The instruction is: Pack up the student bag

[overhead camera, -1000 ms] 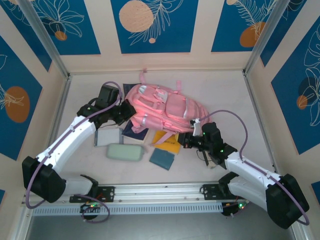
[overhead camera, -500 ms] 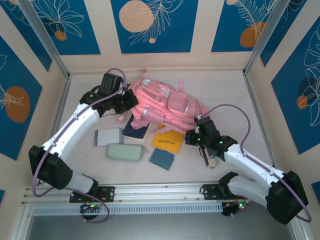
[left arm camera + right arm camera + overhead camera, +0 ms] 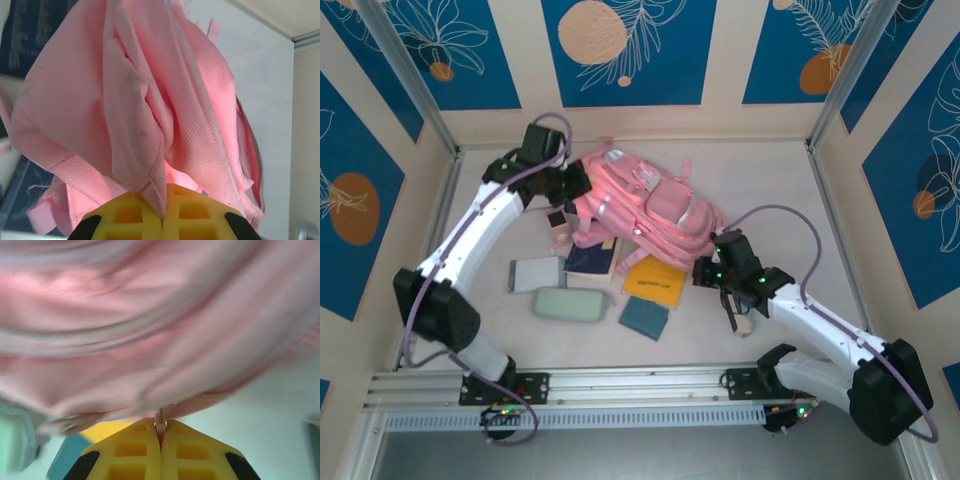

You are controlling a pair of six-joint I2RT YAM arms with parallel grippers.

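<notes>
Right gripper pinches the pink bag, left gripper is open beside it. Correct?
No. The left gripper is shut, pinching a fold of the student bag, as the left wrist view shows. The right gripper does pinch the bag.

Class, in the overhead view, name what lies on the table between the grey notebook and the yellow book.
A dark navy book, its far end tucked under the student bag, seen in the top view.

A robot lab cell: blue leaf-printed wall panels [image 3: 620, 50] and silver aluminium posts [image 3: 845, 72] are enclosing a pale table [image 3: 770, 180].
</notes>
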